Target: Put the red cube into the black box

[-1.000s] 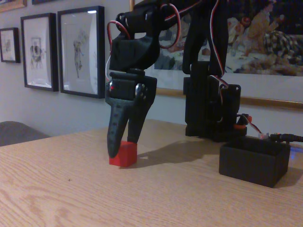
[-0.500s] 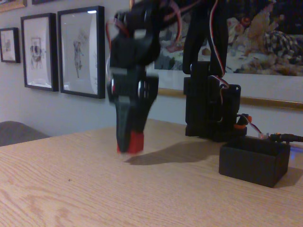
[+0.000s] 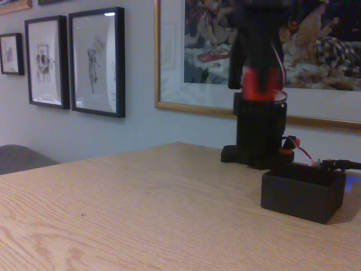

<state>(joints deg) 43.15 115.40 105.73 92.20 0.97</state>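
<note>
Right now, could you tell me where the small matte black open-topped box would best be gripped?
Probably from above, one finger inside and one outside a wall: the small matte black open-topped box sits upright on the wooden table, with its open top free and its full width likely too wide for the jaws.

Tool point(image 3: 258, 70) + red cube point(image 3: 260, 84) motion-blurred, jaws unclear; black box point(image 3: 303, 195) inside hidden

Dim warm light on my feed; arm point(image 3: 256, 62) w/ red cube point(image 3: 260, 83) motion-blurred, glare on picture glass point(image 3: 110, 14), grainy overall.
</note>
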